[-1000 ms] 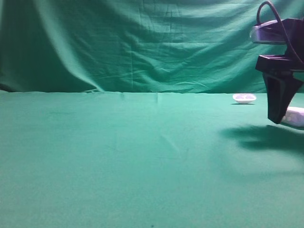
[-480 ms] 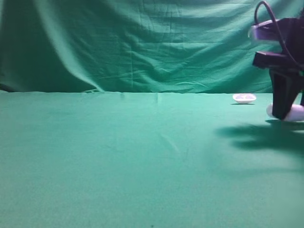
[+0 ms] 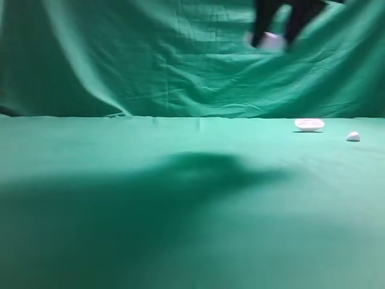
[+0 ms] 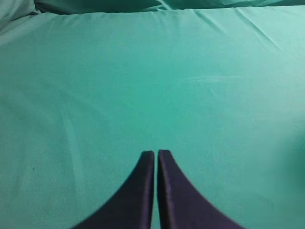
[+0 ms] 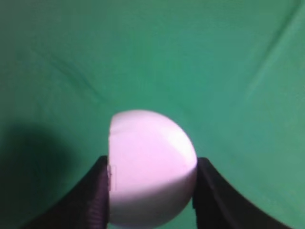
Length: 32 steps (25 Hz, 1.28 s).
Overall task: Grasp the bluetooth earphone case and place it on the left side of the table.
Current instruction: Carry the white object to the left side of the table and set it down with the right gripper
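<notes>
My right gripper (image 3: 274, 41) is high in the air at the top of the exterior view, right of centre, blurred by motion. It is shut on the white bluetooth earphone case (image 3: 272, 40). In the right wrist view the case (image 5: 151, 167) fills the space between the two dark fingers (image 5: 97, 191), rounded end forward, above the green table (image 5: 228, 71). My left gripper (image 4: 156, 152) shows only in the left wrist view, its jaws closed together and empty over bare green cloth (image 4: 152, 86). The table (image 3: 150, 241) spreads across the exterior view.
A small shallow white dish-like piece (image 3: 309, 124) lies at the back right of the table. A tiny white pebble-like piece (image 3: 353, 136) lies right of it. A wide dark shadow (image 3: 180, 180) falls across the table's middle. Green cloth backdrop (image 3: 150, 60) hangs behind.
My right gripper closed on the case at the far right of the table, then lifted it high and carried it leftward. The pebble-like piece is now uncovered. Its shadow moved to the middle.
</notes>
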Each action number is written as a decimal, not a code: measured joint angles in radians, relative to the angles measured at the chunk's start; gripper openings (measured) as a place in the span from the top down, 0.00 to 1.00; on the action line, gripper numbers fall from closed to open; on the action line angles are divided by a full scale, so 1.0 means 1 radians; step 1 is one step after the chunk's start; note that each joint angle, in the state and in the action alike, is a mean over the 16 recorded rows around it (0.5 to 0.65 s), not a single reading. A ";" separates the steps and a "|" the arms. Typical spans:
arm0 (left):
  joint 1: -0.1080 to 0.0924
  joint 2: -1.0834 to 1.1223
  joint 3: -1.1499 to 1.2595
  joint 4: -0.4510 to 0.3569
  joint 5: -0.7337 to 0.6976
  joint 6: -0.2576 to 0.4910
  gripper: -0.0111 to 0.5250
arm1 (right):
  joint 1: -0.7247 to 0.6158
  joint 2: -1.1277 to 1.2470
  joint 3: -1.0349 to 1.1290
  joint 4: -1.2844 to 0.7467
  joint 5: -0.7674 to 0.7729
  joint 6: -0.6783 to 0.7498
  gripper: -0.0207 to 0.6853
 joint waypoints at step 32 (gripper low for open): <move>0.000 0.000 0.000 0.000 0.000 0.000 0.98 | 0.203 0.062 -0.265 -0.092 0.128 0.036 0.50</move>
